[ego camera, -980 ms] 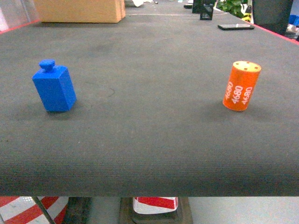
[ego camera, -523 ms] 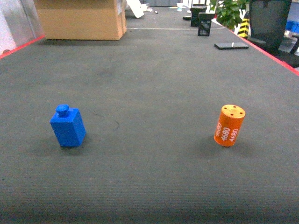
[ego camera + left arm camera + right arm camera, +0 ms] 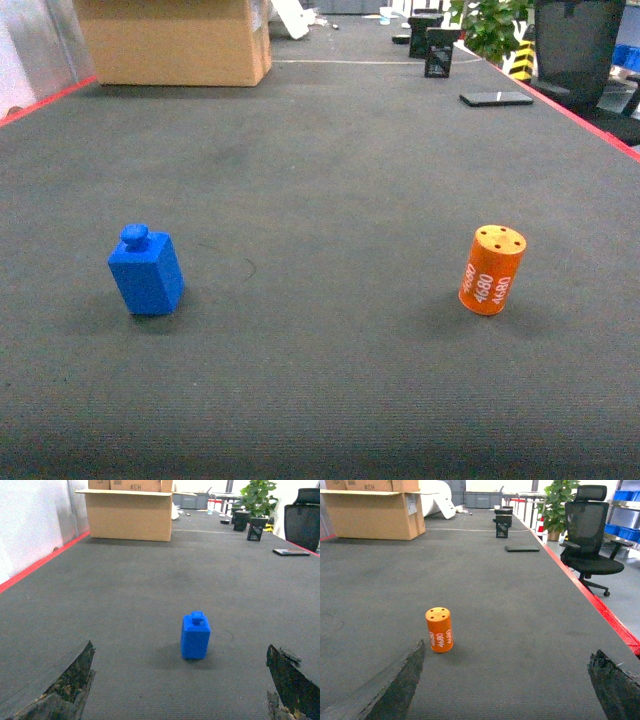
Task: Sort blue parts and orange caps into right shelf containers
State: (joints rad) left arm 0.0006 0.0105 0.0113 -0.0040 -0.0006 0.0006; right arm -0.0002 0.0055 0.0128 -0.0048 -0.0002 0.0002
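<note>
A long dark grey table (image 3: pixel 330 150) with a red edge fills the head view, and neither arm shows in it at all. A big cardboard box (image 3: pixel 170 40) sits at the far left end of the table; the left wrist view shows its open flaps, which the head view cuts off. Only the right wrist view takes in the whole black office chair (image 3: pixel 587 535) standing off the table's right side, with a potted plant (image 3: pixel 555 502) behind it and a glimpse of blue crates (image 3: pixel 626 495) on shelving at the far right edge, too cropped to say more. A flat black phone (image 3: pixel 495 98) lies near the table's right edge, nearer than two small black stands. The blue part (image 3: pixel 146 271), a square block with a round knob on top, stands upright on the left half of the table, well apart from the orange cap (image 3: pixel 492 269), an upright cylinder printed "4680" with small holes in its top, on the right half. The left gripper (image 3: pixel 180 690) looks straight at the blue part, its worn dark fingers (image 3: pixel 65 690) spread wide and holding nothing. The right gripper (image 3: pixel 507 690) is likewise spread wide and empty, with the orange cap just beyond its left finger.
</note>
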